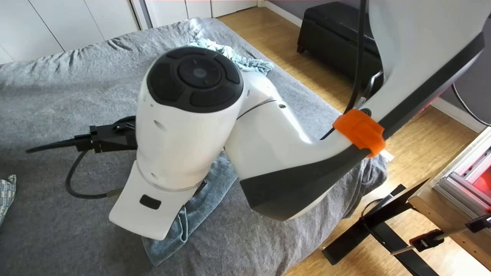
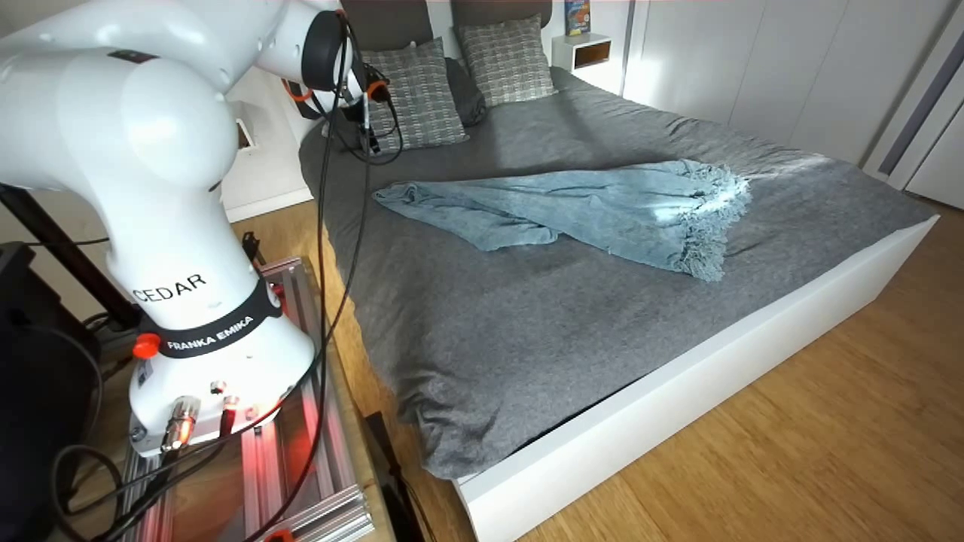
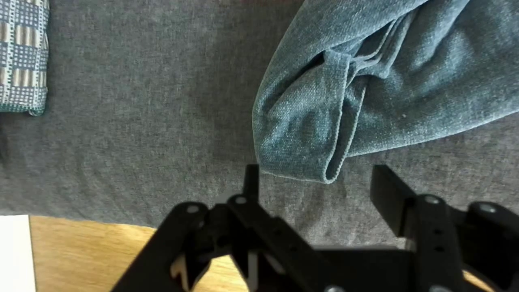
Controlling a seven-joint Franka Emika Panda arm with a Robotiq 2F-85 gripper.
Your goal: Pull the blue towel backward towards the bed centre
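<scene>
Over the bed (image 2: 542,339), near its edge: my fingers (image 3: 387,194), standing well apart, holding nothing. Blue towel (image 3: 300,134): lying on the bed, its folded end showing between my tips, touch being hard to judge; bare cover (image 3: 154,93) spreading beside it. Cushion (image 3: 20,56): showing only partly. In an exterior view, my arm (image 1: 184,142) is hiding the towel's middle. Arm lettering (image 2: 211,333): reading CEDAR, FRANKA EMIKA.
</scene>
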